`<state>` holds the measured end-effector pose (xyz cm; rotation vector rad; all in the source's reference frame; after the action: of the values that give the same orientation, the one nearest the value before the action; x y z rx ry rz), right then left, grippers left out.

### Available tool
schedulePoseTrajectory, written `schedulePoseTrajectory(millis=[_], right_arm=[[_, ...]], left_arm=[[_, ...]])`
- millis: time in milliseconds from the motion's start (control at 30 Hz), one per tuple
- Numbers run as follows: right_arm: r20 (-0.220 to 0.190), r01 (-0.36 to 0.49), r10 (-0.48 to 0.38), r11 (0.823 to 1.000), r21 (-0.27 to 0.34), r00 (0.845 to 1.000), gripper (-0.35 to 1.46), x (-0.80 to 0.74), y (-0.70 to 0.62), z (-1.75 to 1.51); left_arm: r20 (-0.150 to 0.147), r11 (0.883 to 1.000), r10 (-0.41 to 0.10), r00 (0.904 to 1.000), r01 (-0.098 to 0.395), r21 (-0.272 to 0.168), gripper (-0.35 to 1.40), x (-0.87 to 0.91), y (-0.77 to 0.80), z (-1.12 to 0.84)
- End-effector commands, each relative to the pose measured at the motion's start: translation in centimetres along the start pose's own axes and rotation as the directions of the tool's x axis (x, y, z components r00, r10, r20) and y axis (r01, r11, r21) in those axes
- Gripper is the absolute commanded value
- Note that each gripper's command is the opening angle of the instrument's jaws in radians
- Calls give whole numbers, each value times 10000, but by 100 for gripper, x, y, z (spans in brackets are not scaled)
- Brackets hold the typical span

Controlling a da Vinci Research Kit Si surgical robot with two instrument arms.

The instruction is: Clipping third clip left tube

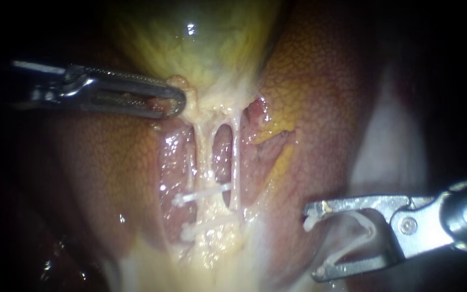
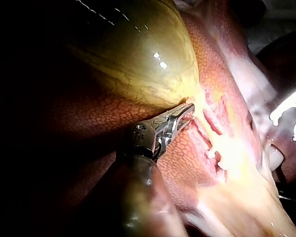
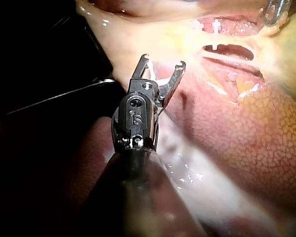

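The left instrument [image 1: 179, 103] is a slim steel shaft that ends in long, slotted jaws with fine teeth. They are pressed together on a pale yellow nub of tissue at the narrow end of the gallbladder [image 1: 190, 38]. The gallbladder is a smooth, glossy, olive-yellow sac that swells away beyond those jaws. The liver [image 1: 320, 97] lies around it, red-brown with a fine pebbled grain.

Two thin, whitish, stringy tubes run down from the pinched nub, with a dark slit of raw red tissue between them. The left tube [image 1: 201, 148], thicker and creamy, starts just beside the left instrument's tip. The right tube [image 1: 236, 157] is finer and lies on its far side, nearer the right instrument.

Further from the left instrument's tip, two narrow white bars lie across the left tube. They are the upper clip [image 1: 201, 194] and, past it, the lower clip [image 1: 209, 227], which sits in lumpy yellow fat.

The right instrument [image 1: 312, 242] has flat, polished jaws that stand wide apart. A loaded clip [image 1: 368, 223], a white V of plastic, sits between them with one leg along each jaw. Its tips point toward the tubes but do not touch them. The left tube lies ahead of them, beyond the right tube.
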<state>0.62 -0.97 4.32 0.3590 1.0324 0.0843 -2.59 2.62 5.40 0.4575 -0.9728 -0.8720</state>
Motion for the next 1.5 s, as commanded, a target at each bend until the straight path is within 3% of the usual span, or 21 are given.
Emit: schedulePoseTrajectory(millis=[33, 233, 333, 567, 900, 1233, 1500], right_arm=[[-9, 0, 0, 10000, 28, 10000, 46, 0, 0, 0], [-8, -2, 2, 10000, 26, 10000, 46, 0, 0, 0], [-7, -4, 4, 10000, 23, 10000, 46, 0, 1, 0], [-15, -7, 7, 10000, 47, 10000, 46, -1, 1, 1], [-126, 17, -10, 9988, 493, 9999, 47, 2, 9, 9], [-1325, -875, 1067, 9858, 1433, 9854, 46, 6, 35, 25], [-2298, -1424, 1915, 9664, 2141, 9542, 46, 8, 69, 32]], left_arm=[[4, 10000, 2, 10000, -2, -4, -35, 0, 0, 0], [-27, 10000, -46, 10000, 46, 52, -35, -8, -6, -12], [-7, 9999, -112, 9999, 112, 12, -35, -19, -12, -31], [515, 9995, -155, 9986, 170, -277, -35, -51, -21, -86], [560, 9993, -107, 9984, 126, -341, -35, -50, -23, -87], [562, 9993, -107, 9984, 126, -347, -35, -50, -24, -86], [564, 9993, -109, 9983, 129, -355, -35, -50, -25, -86]])
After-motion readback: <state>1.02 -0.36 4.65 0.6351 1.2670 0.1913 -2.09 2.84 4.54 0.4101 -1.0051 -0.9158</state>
